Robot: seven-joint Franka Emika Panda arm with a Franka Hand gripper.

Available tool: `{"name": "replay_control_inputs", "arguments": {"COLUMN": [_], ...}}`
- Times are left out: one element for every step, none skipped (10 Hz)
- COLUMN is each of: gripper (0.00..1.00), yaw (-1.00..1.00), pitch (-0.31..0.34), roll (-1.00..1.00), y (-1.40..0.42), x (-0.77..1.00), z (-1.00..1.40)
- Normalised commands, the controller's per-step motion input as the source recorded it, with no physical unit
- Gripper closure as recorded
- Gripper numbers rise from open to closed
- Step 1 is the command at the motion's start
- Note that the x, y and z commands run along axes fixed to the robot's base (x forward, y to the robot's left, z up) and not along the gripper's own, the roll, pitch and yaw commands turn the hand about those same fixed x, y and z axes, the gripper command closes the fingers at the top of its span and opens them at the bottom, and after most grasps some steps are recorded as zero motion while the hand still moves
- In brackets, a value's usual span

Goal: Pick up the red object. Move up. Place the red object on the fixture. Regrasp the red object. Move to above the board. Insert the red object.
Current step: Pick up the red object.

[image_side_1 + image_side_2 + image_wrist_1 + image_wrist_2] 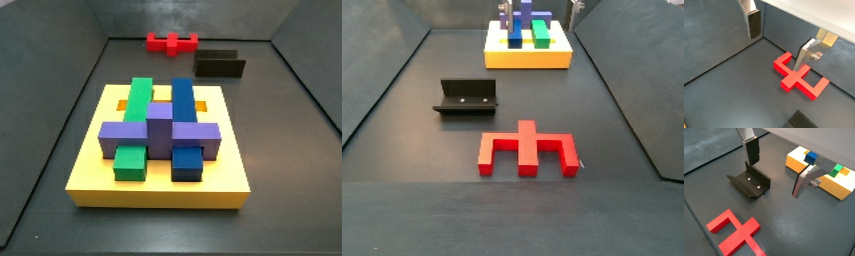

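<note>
The gripper [774, 170] hangs wide open and holds nothing, seen clearly only in the wrist views. The red object [528, 150] lies flat on the floor, near the fixture [469, 97]; the board [163, 150] stands well apart.

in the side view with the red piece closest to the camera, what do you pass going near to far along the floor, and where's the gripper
red object → fixture → board. The gripper is barely visible at the top edge, high above the floor on the board's near side.
</note>
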Motion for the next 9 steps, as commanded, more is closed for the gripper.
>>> {"name": "replay_control_inputs", "arguments": {"gripper": [0.00, 0.00, 0.00, 0.00, 0.00, 0.00, 0.00, 0.00, 0.00], "yaw": [0.00, 0.00, -0.04, -0.07, -0.17, -0.23, -0.14, -0.16, -0.10], "pitch": [0.004, 0.026, -0.019, -0.016, 0.060, 0.106, 0.051, -0.007, -0.050], "roll": [0.00, 0.00, 0.00, 0.00, 0.00, 0.00, -0.03, -0.10, -0.14], "y": [0.00, 0.00, 0.01, 0.01, 0.23, 0.39, 0.60, 0.56, 0.42], "x": [0.01, 0.36, 0.31, 0.35, 0.74, 0.72, 0.41, 0.09, 0.05], "z": [-0.02, -0.63, -1.00, -1.00, -1.00, -1.00, -1.00, -0.91, -0.83]}}
